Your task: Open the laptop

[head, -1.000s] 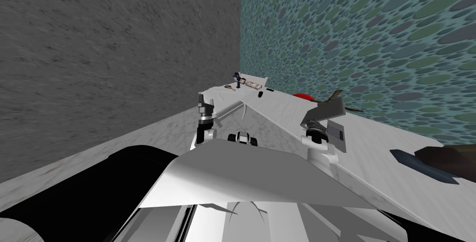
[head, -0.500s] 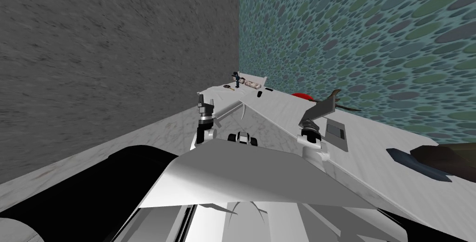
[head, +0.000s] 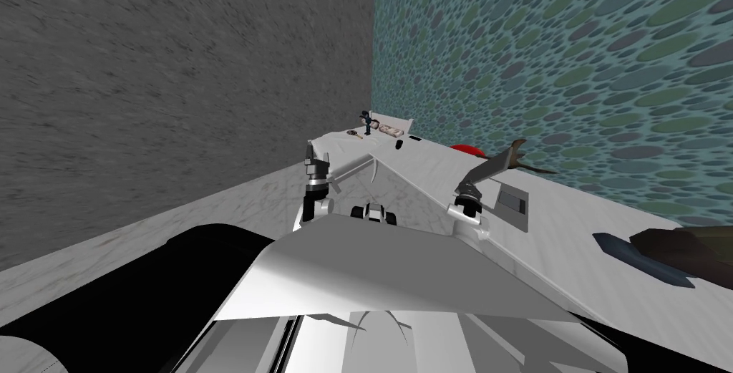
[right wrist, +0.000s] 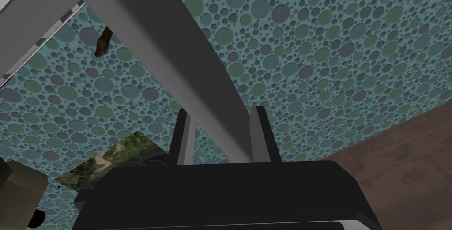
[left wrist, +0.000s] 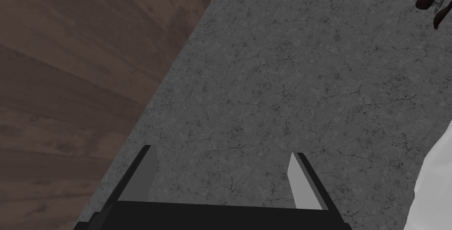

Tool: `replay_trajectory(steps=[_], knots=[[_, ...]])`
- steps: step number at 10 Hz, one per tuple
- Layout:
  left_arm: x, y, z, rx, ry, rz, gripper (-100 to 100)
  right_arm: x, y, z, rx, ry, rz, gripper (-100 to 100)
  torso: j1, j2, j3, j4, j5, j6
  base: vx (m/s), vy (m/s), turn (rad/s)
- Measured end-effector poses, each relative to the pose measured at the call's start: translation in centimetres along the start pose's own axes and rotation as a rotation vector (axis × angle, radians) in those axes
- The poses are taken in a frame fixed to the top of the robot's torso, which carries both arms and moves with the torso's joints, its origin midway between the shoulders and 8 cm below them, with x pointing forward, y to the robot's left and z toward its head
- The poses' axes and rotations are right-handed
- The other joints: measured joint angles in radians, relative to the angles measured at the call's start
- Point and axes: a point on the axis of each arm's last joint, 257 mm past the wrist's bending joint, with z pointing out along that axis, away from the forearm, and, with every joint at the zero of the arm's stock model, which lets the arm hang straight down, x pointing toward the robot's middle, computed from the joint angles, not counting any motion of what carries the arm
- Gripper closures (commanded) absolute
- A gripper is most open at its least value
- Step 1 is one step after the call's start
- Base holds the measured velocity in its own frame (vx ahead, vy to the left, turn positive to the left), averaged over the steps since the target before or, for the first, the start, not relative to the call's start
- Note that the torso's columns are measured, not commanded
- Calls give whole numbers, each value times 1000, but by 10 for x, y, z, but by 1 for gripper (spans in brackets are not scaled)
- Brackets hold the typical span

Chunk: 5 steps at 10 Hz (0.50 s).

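The laptop lies on a long white marbled counter [head: 587, 211] against the dotted teal wall. Its grey base [head: 514, 204] rests flat, and its lid [head: 501, 160] is raised and tilted. My right gripper [head: 481, 175] is shut on the lid's edge; in the right wrist view the grey lid [right wrist: 145, 33] runs between the fingers of that gripper [right wrist: 223, 112]. My left gripper [head: 312, 150] hangs open over the marble floor, left of the laptop. In the left wrist view this gripper [left wrist: 223, 152] holds nothing in front of the grey stone wall [left wrist: 287, 86].
A red object [head: 467, 149] sits beyond the laptop by the wall. A dark blue and brown thing [head: 666, 247] lies on the counter's right. Several small items [head: 379, 130] stand at the far end. Pale marble floor [left wrist: 66, 64] lies past the counter's edge.
My right hand has drawn left and nearer with the lid in its grip, and the lid has swung further up from the base. The left arm stays still.
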Motion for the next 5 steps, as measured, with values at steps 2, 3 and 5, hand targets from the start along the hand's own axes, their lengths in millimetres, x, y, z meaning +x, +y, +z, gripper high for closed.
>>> replay_trajectory(steps=[2, 3, 5], knots=[[0, 0, 0, 0, 0, 0, 0, 5, 1, 0, 9, -9, 31, 100, -2, 0, 0, -1, -2, -3, -57, -65, 47], [0, 0, 0, 0, 0, 0, 0, 7, 3, -1, 13, -15, 43, 100, -1, 1, 1, -1, -3, -4, -24, -39, 13], [0, 0, 0, 0, 0, 0, 0, 14, 2, -1, 25, -21, 72, 100, -1, -4, -2, -2, -3, -8, -40, -66, 57]])
